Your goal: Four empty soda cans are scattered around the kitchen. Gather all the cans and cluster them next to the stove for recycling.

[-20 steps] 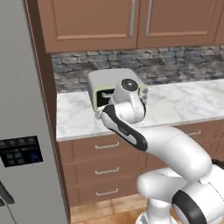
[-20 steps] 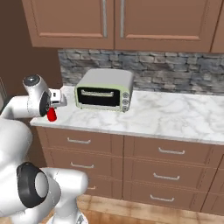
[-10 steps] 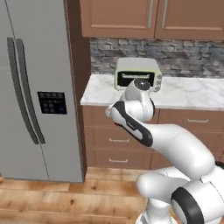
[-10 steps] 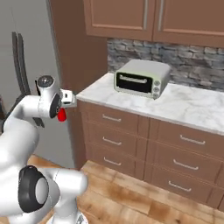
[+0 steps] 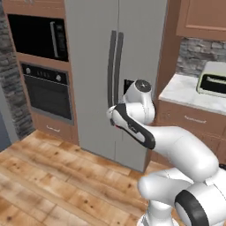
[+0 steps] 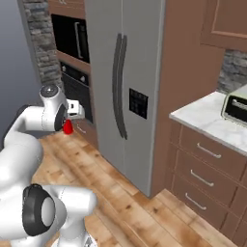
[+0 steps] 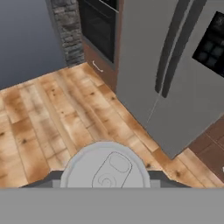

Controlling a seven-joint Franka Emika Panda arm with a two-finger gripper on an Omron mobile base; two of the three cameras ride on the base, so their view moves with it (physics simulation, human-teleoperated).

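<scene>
Tool [image 6: 69, 120] pinching dark red soda can [image 6: 68, 127], top [image 7: 105, 168] upright; we carry it clear of fridge [image 6: 125, 72], presumably toward the stove.

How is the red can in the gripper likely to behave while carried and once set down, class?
The can looks small and thin-walled, so probably light and easy to dent if squeezed hard. Its smooth round side could slip in the gripper. The flat silver top suggests it stands steady upright, but would roll if tipped.
</scene>
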